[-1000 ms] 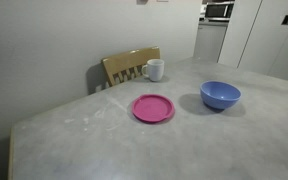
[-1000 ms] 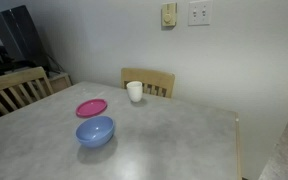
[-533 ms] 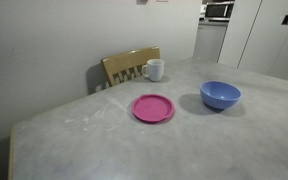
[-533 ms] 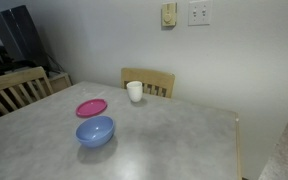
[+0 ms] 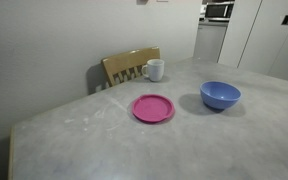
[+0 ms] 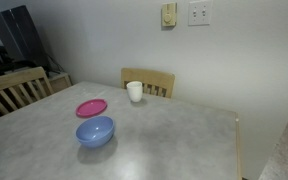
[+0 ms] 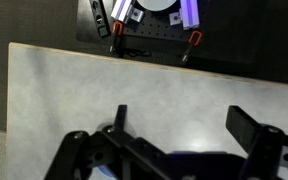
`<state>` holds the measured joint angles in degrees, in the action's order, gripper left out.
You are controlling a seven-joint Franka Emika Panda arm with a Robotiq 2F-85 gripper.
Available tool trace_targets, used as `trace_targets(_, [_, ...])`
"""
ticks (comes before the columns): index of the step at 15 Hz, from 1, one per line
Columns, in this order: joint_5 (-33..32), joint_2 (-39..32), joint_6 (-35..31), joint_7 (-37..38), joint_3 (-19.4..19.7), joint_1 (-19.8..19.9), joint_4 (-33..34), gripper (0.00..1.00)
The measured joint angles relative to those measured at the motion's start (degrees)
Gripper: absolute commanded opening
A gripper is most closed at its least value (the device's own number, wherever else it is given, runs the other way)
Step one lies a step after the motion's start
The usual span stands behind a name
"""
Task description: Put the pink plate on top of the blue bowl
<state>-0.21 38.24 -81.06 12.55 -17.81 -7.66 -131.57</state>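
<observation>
the pink plate (image 5: 153, 108) lies flat on the grey table (image 5: 94, 145), right side up, with the blue bowl (image 5: 220, 95) near it but clearly apart. in the other exterior angle the plate (image 6: 91, 108) sits just behind the bowl (image 6: 95, 131), and nothing rests on either. a white mug (image 5: 155, 70) stands further back by the table edge, in front of a wooden chair (image 5: 129, 64) whose lower part the tabletop hides. neither exterior view shows my arm, so the wrist view is all i have for the tool. there the gripper (image 7: 178, 113) comes in from the bottom edge, its body cut off, with the two fingers (image 7: 121, 115) spread wide, nothing between them, touching nothing and only bare tabletop (image 7: 134, 80) under them. a bluish patch shows low in that view behind the finger links - it is part of the blue bowl. the plate does not appear in the wrist view. past the far table edge i make out two red-handled clamps (image 7: 114, 32) on dark hardware. against the frames from a second ago, plate, bowl and mug sit exactly where they were - nothing has shifted.
</observation>
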Motion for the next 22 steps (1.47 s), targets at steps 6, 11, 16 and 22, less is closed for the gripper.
trace_targets(6, [-4.89, -4.08, -8.82, -8.75, 0.4, -2.13, -2.05, 1.0])
trace_targets(11, [-8.57, -9.85, -21.77, -21.26, 3.76, -4.9, -4.57, 1.0])
trace_targets(16, [-5.92, -16.68, -38.36, -35.75, 9.48, -6.95, -8.07, 1.0])
trace_targets(22, [1.36, -23.9, -44.04, -51.27, 14.51, -8.11, -9.18, 1.0])
